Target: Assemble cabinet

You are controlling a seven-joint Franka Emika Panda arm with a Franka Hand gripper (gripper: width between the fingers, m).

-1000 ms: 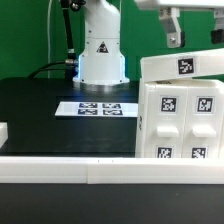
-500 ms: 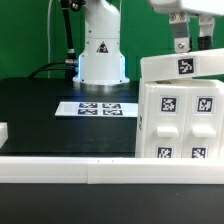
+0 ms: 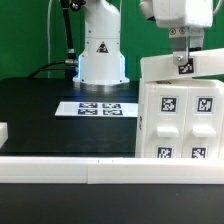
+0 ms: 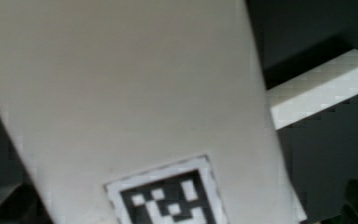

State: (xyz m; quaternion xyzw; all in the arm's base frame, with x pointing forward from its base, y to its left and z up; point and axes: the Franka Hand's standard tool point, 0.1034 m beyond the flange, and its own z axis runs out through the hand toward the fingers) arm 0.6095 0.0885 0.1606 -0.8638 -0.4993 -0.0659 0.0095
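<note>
Exterior view: bright, even, prob overhead room light. Low res, bit soft all over. Large white plastic box with black-and-white square marker tags (image 3: 180, 120) well lit, front close to blown out, side face slightly shaded. Matte black tabletop (image 3: 40, 110) soaking up light. Small bluish glow on white robot base (image 3: 100, 60). Wrist view: dimmer, greyish, v. blurry; black-and-white square tag (image 4: 172, 198) smeared, corners murky dark.

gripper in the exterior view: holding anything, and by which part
Nothing yet. The gripper sits at the cabinet's top edge, but neither view shows its fingers closed on it.
</note>
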